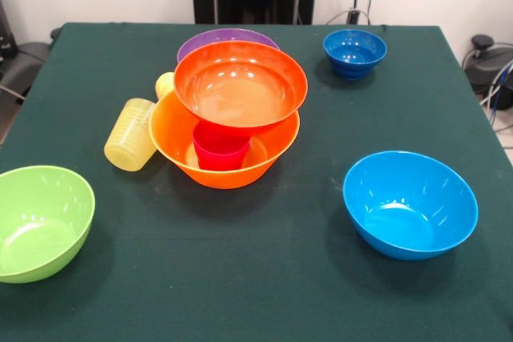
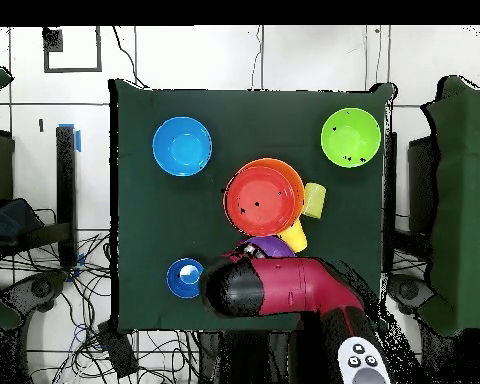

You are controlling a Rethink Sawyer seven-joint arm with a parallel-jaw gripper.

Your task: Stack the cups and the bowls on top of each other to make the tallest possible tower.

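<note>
Tower: red-orange bowl sits tilted on a red-pink cup inside the orange-yellow bowl. Purple bowl just behind. 2 yellow cups (pale one on its side) beside the base. Light blue bowl, lime green bowl and dark blue bowl stand apart. Arm overhead; gripper jaws open.
</note>
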